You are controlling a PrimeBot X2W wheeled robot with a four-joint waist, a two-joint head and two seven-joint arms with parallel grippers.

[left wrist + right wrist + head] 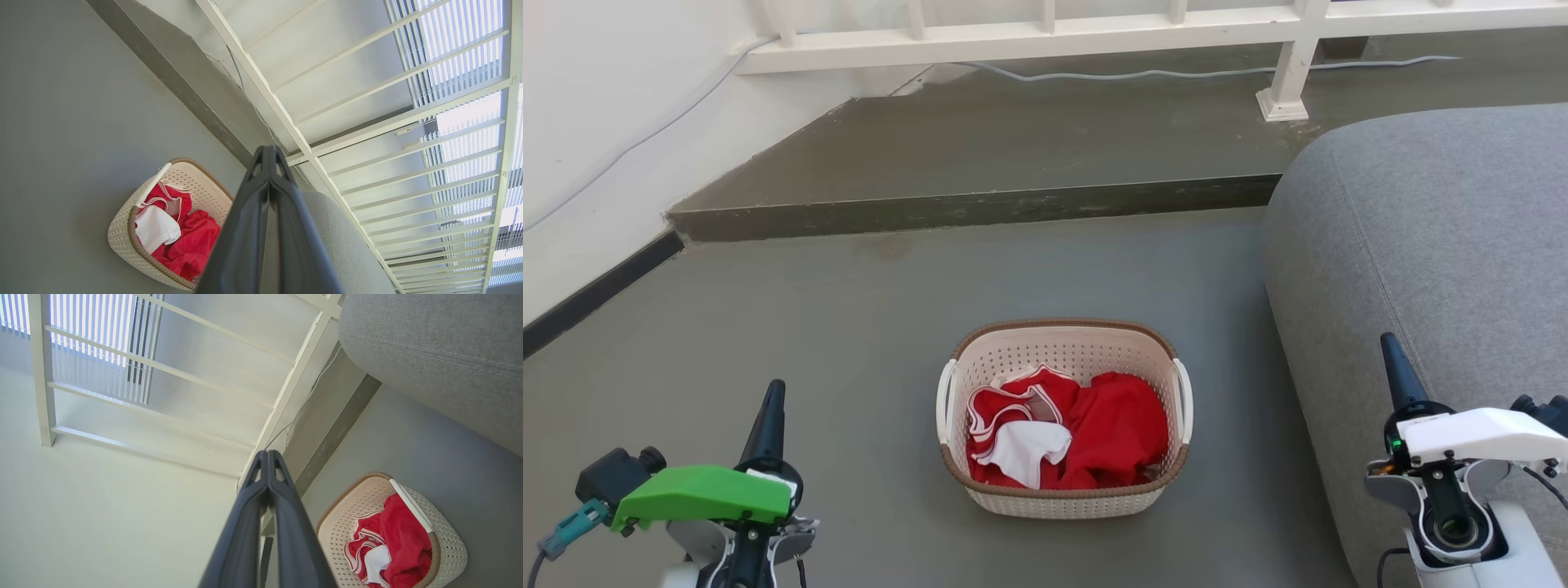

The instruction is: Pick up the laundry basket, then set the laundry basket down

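Since the laundry basket (1066, 502) rests upright on the grey floor (809, 327), squarely between the two arms and just beside the grey sofa (1437, 245), each of its white loop handles (944, 400) faces one gripper, which would suit a two-armed lift. Red and white clothes (1086, 425) lie heaped inside, below the brown rim. The left gripper (777, 387) and the right gripper (1387, 341) hang well apart from it, near the bottom corners of the head view. In each wrist view the fingers (249, 220) are pressed together on nothing. How far the handles stand off the basket wall is hard to judge from above. This layout fits a basket waiting to be raised as well as one put back down.
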